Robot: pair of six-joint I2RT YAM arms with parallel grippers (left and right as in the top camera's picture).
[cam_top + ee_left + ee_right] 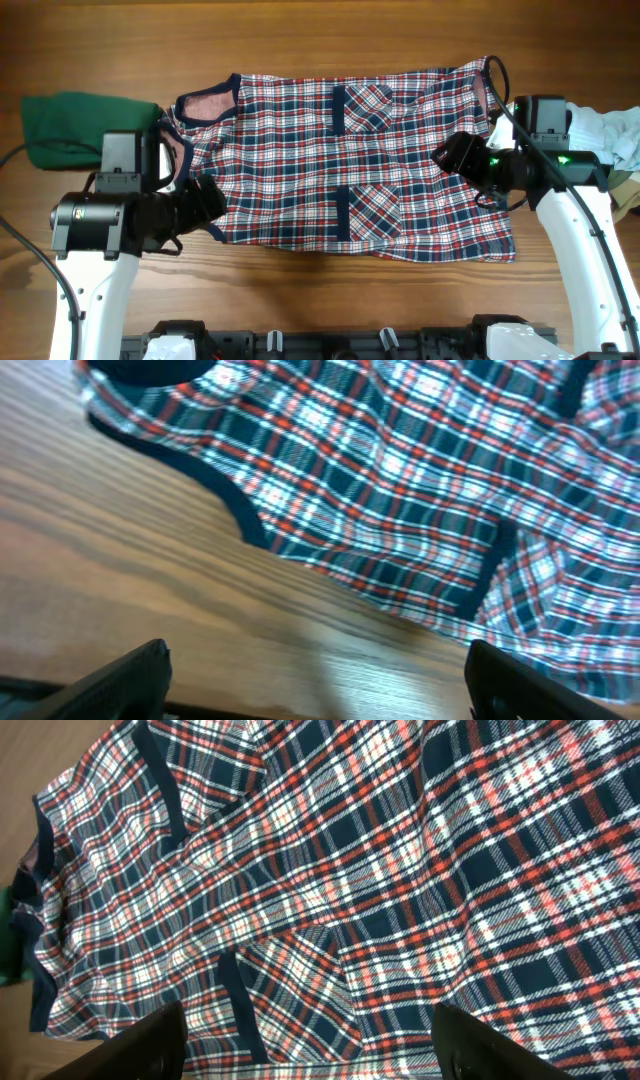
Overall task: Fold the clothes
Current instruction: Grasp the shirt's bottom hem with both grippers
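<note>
Plaid shirt spread flat, pre-fold; left hand and right hand both apart, empty; next: pinch the edges.

We see soft, matt woven plaid garment cloth on a smooth, grained wooden table.

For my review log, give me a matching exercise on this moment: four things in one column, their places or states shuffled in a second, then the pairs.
1. plaid shirt
2. green cloth
3. pale cloth
4. left gripper

A. at the right edge of the table
B. open over bare wood at the shirt's edge
C. spread flat across the middle
D. bunched at the left end of the table

Pairs: 1-C, 2-D, 3-A, 4-B
</note>
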